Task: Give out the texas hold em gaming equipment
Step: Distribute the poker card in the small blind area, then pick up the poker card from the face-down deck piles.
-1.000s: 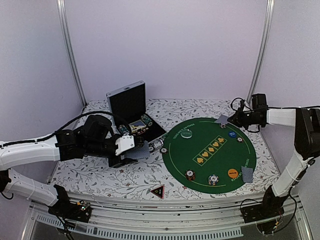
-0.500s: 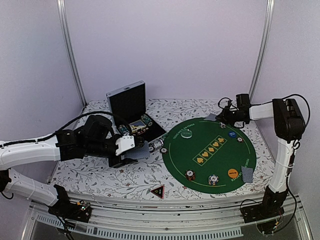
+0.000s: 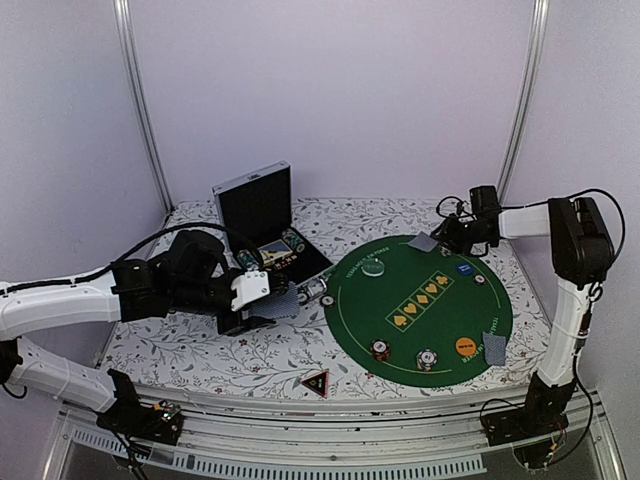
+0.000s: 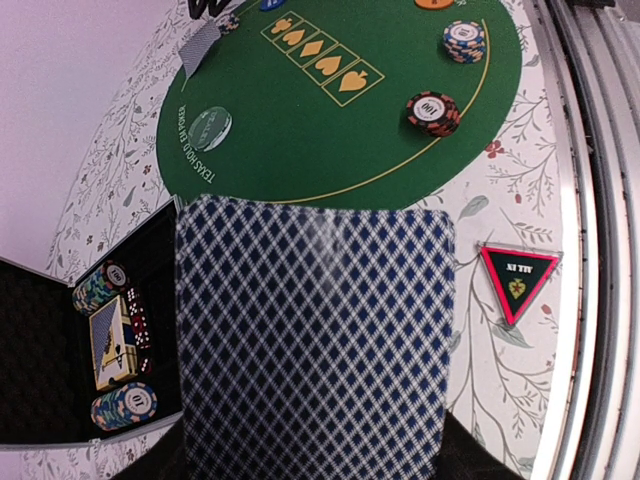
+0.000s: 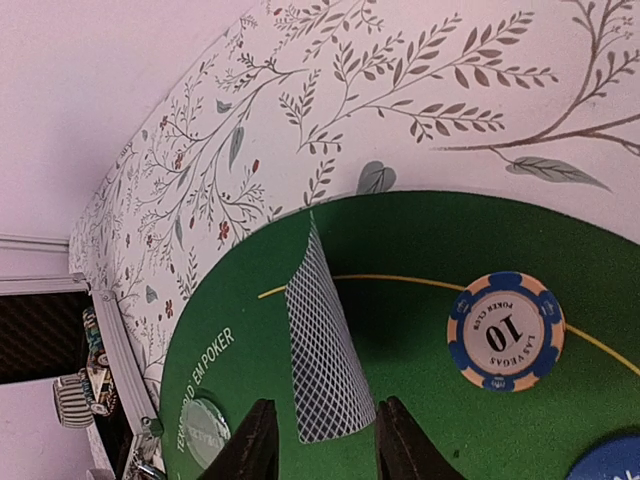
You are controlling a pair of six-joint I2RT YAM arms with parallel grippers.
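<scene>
A playing card (image 5: 322, 370) is tilted in the air over the green felt mat's far edge, its long axis running straight out from the right gripper (image 5: 320, 445), whose fingers (image 5: 255, 445) stand parted about its near end; the left gripper (image 3: 262, 303), well apart, clamps another card (image 4: 310, 340).

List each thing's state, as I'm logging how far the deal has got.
Black hinged case: open, lid raised.
Left gripper: holding blue lattice-backed playing card.
Right gripper: open.
Far grey-backed card: tilted in the air above round green felt mat, between the right fingers.
Near-right grey-backed card: face down at mat edge.
</scene>
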